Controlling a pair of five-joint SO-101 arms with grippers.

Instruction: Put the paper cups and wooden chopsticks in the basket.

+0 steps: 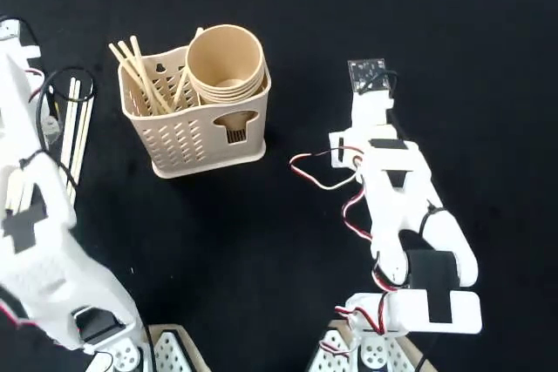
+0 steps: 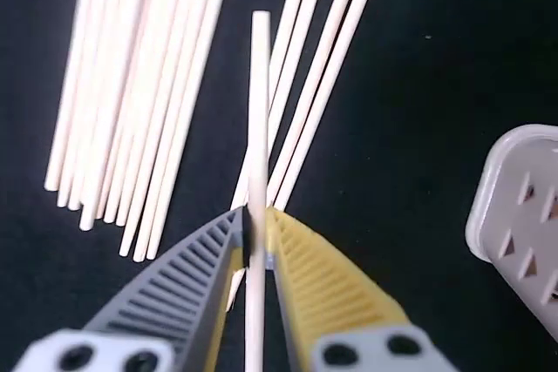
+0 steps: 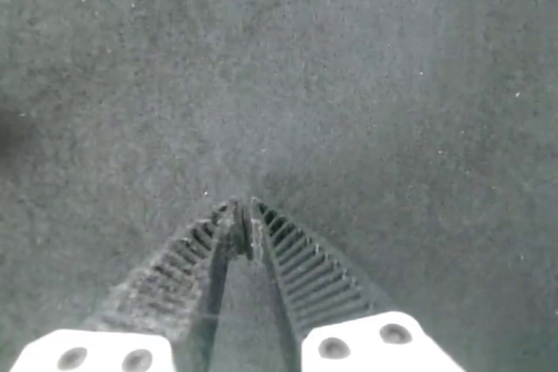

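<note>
A beige slotted basket (image 1: 202, 137) stands on the black table and holds a stack of paper cups (image 1: 225, 63) and several wooden chopsticks (image 1: 139, 74). More loose chopsticks (image 1: 77, 128) lie on the cloth left of it, seen close as a bundle (image 2: 131, 102) in the left wrist view. My left gripper (image 2: 255, 219) is shut on a single chopstick (image 2: 258, 111), held above the loose ones with a corner of the basket (image 2: 519, 215) nearby. My right gripper (image 3: 240, 215) rests shut and empty over bare cloth; its arm (image 1: 397, 189) sits right of the basket.
The left arm (image 1: 35, 241) covers the table's left edge. Red and white cables (image 1: 327, 176) loop beside the right arm. Open black cloth lies between the basket and the right arm.
</note>
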